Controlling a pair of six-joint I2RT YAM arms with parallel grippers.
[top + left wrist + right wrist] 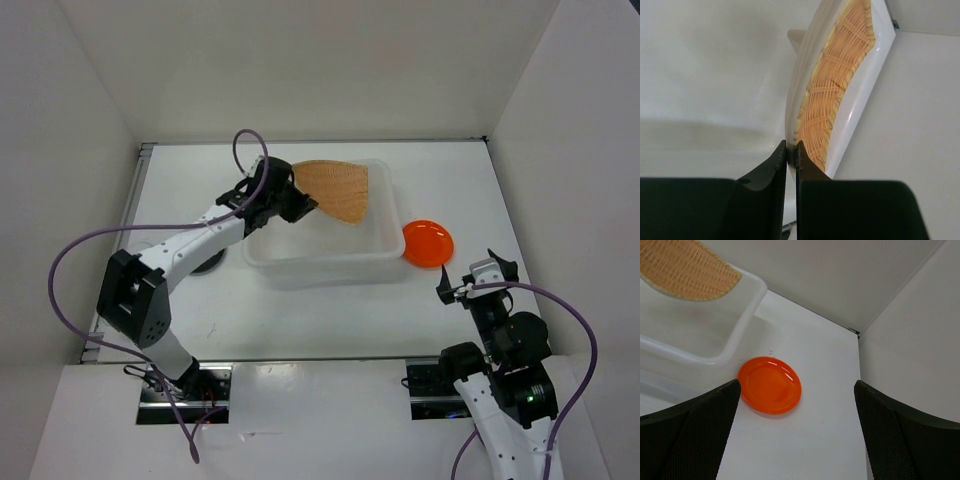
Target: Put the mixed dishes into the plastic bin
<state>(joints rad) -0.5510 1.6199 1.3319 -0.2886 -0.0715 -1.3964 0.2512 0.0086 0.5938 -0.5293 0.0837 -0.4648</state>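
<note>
The tan woven dish [335, 188] hangs tilted on edge over the back of the translucent plastic bin [330, 262]. My left gripper [300, 205] is shut on the dish's near rim. In the left wrist view the jaws [791, 150] pinch the white rim, and the woven dish [835, 90] rises away from them. The small orange plate [428, 243] lies flat on the table against the bin's right end. My right gripper [470, 278] hovers just near of it, open and holding nothing. In the right wrist view the gripper [796, 386] frames the orange plate [770, 385], beside the bin's corner [747, 300].
White walls close in the table at the back and on both sides. A dark round shape [208, 264] shows partly under my left arm, left of the bin; I cannot tell what it is.
</note>
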